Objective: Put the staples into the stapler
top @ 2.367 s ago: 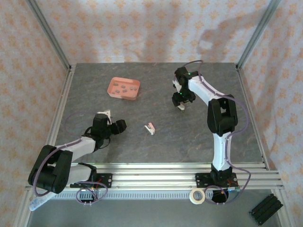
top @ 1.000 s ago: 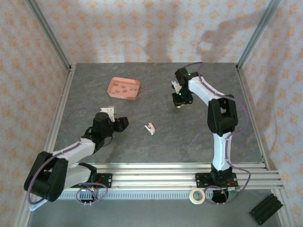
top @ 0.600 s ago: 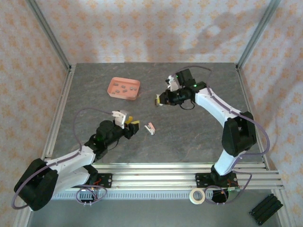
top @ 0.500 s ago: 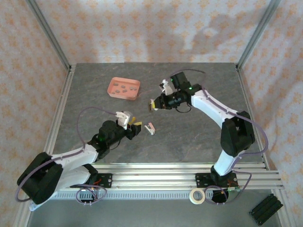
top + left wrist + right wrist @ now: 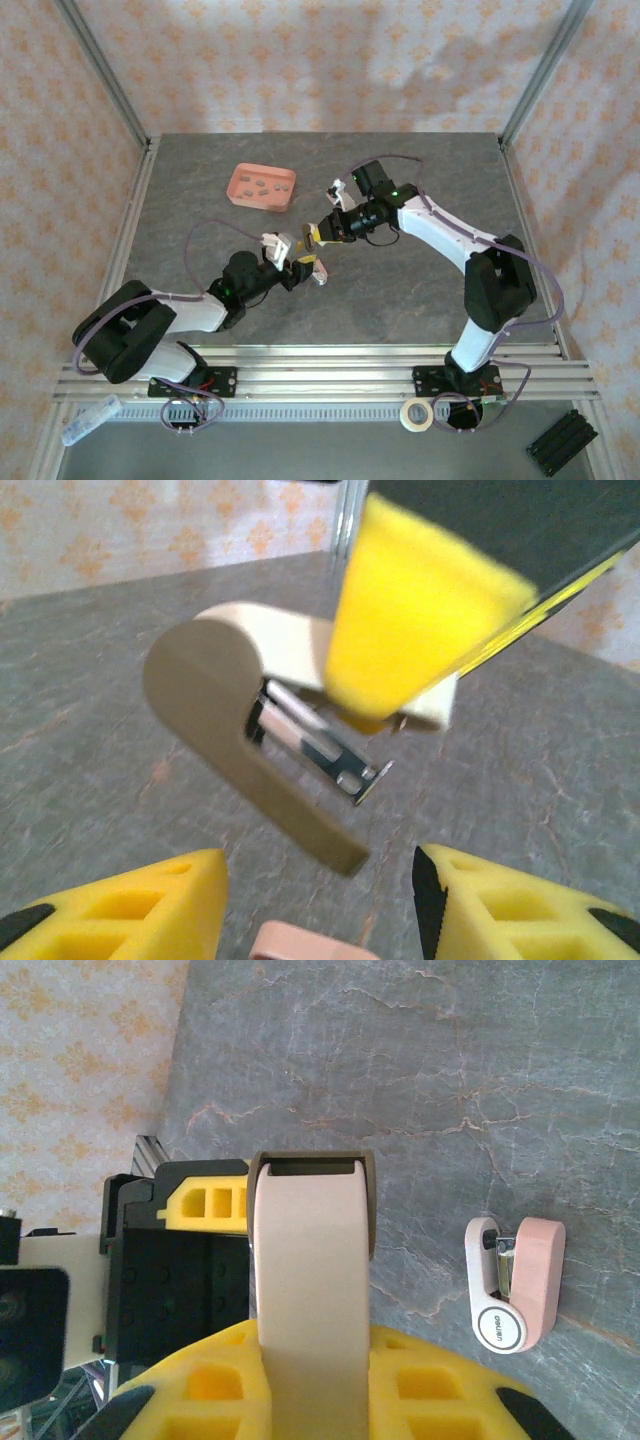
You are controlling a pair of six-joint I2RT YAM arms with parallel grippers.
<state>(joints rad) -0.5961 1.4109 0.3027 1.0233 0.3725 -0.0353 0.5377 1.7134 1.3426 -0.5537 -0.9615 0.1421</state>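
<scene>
Beige stapler held over the worktop
The staples were seen in the pink tray, far left; the left gripper's fingers were spread near the pink-and-white stapler; the beige stapler was pinched by the right gripper's fingers.

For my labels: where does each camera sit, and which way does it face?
Top external: above, behind the bases, looking down on the table; left gripper and right gripper show.
Left wrist: faces the beige stapler the right gripper holds; own yellow fingers at the bottom.
Right wrist: looks down at the table past that stapler; own fingers flank it.
Shared: all views show the beige stapler.
</scene>
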